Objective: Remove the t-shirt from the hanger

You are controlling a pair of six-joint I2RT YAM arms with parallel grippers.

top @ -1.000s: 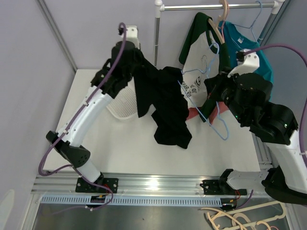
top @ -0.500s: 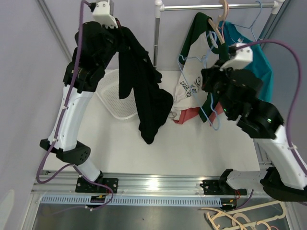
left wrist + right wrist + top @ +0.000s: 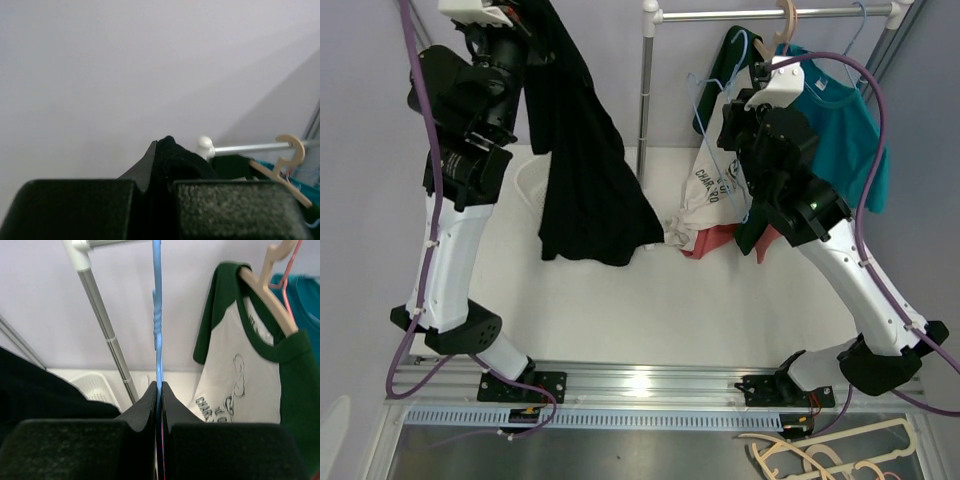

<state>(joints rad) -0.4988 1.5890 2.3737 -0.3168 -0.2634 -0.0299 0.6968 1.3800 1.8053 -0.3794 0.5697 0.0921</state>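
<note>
The black t-shirt hangs from my left gripper, which is raised high at the back left and shut on a fold of it. In the left wrist view the black cloth bulges up between the closed fingers. My right gripper is shut on the thin blue wire hanger and holds it up near the rail. In the right wrist view the blue wire rises straight out of the closed gripper. The black t-shirt hangs apart from the hanger, to its left.
A clothes rail with a vertical pole stands at the back. On it hang a white-and-green shirt on a beige hanger and a teal shirt. A red cloth and a white basket lie on the table.
My left arm has lifted the black t-shirt up and to the left, off the table. My right arm has brought the blue hanger towards the rail, and shirt and hanger have moved apart.
</note>
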